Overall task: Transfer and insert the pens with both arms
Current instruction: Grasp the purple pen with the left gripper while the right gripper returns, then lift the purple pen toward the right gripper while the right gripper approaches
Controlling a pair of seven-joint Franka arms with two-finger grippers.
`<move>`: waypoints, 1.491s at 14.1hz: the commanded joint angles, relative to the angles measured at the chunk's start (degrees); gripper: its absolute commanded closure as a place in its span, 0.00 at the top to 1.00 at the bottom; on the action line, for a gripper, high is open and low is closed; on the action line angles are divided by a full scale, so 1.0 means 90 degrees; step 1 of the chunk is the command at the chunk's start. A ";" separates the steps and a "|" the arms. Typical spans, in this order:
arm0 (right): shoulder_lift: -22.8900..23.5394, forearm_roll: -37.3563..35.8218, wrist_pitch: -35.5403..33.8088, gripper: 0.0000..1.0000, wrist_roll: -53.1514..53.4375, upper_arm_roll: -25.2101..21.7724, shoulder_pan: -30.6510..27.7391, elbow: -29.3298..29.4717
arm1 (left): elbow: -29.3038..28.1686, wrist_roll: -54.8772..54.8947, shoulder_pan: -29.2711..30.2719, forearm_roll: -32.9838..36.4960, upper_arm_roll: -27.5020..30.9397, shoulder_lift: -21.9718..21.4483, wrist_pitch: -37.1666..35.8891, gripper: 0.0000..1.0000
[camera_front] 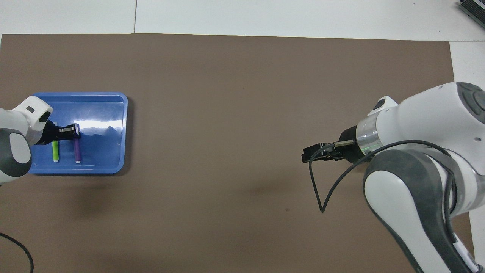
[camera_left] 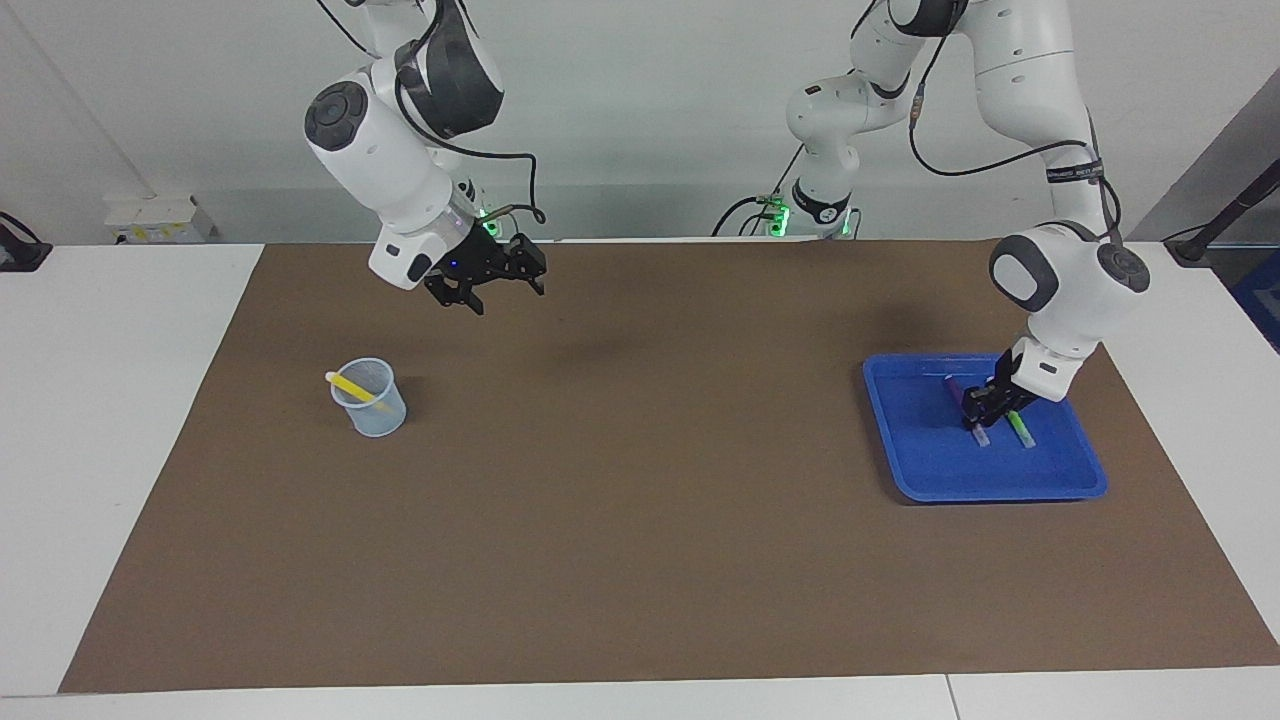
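While your left gripper [camera_left: 978, 408] sits down in the blue tray [camera_left: 930, 470], fingers at the purple pen [camera_front: 77, 149], I cannot tell its grip.

Your right gripper [camera_left: 497, 281] hangs spread and empty over the mat; the yellow pen [camera_left: 352, 385] leans in the cup [camera_left: 372, 405], the green pen [camera_front: 55, 151] lies beside the purple.

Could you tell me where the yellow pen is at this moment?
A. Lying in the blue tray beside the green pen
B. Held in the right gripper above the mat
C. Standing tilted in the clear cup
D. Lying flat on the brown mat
C: the yellow pen leans inside the clear cup, its pale end poking over the rim, with no gripper touching it.
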 commanded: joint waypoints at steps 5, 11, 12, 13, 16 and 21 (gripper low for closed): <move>-0.0077 0.0833 0.0585 1.00 0.1374 0.0141 -0.0059 -0.0141 | -0.0173 -0.0103 -0.0007 0.0001 -0.0088 0.0002 -0.0128 0.00; -0.0058 0.1351 0.1455 1.00 0.2956 0.0435 0.0302 -0.0210 | 0.0861 -0.1526 -0.0221 0.0001 -0.0098 -0.0018 -0.1337 0.00; -0.0058 0.1468 0.1543 1.00 0.3093 0.0435 0.0370 -0.0210 | 0.0939 -0.1867 -0.0260 0.0001 -0.0108 -0.0066 -0.1426 0.00; -0.0048 0.1604 0.1670 1.00 0.3133 0.0435 0.0410 -0.0210 | 0.0989 -0.2277 -0.0299 0.0001 -0.0127 -0.0125 -0.1485 0.00; -0.0038 0.2015 0.1973 1.00 0.3328 0.0435 0.0439 -0.0229 | 0.1116 -0.3468 -0.0475 0.0001 -0.0147 -0.0349 -0.1660 0.00; -0.0038 0.2513 0.2821 1.00 0.4002 0.0435 0.0819 -0.0443 | 0.1262 -0.5158 -0.0582 -0.0018 -0.0186 -0.0847 -0.2099 0.00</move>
